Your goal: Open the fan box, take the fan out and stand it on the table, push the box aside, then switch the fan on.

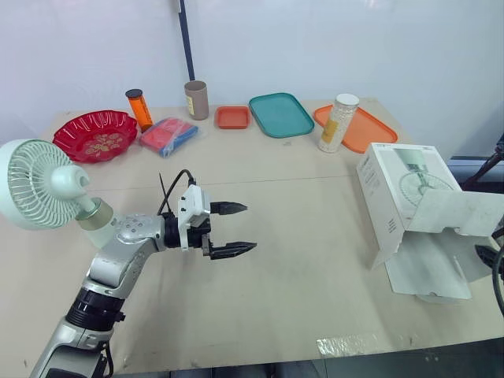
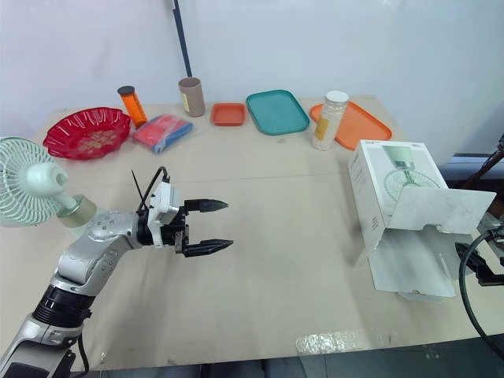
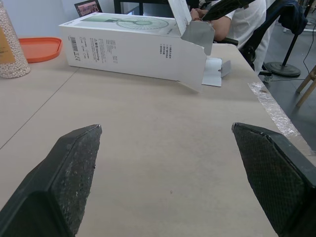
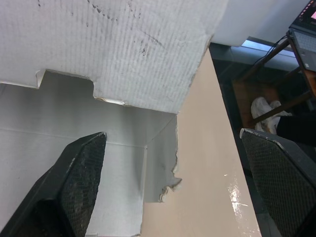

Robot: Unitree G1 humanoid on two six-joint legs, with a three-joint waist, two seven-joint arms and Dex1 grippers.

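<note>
The pale green fan (image 1: 39,185) stands upright near the table's left edge, its round grille beside my left forearm. My left gripper (image 1: 232,230) hovers open over the middle of the table, right of the fan and pointing toward the box; nothing is between its fingers. The white fan box (image 1: 402,197) lies on its side at the right, flaps hanging open toward the front edge. In the right wrist view my right gripper (image 4: 173,134) is open and close to the box's open flaps (image 4: 113,54) at the table's right edge, holding nothing.
Along the back stand a red bowl (image 1: 94,134), orange bottle (image 1: 139,108), blue-red packet (image 1: 168,135), brown cup (image 1: 196,99), small orange tray (image 1: 232,117), teal tray (image 1: 280,114), bead jar (image 1: 339,122) and orange tray (image 1: 370,132). A seated person (image 3: 232,19) is beyond the box.
</note>
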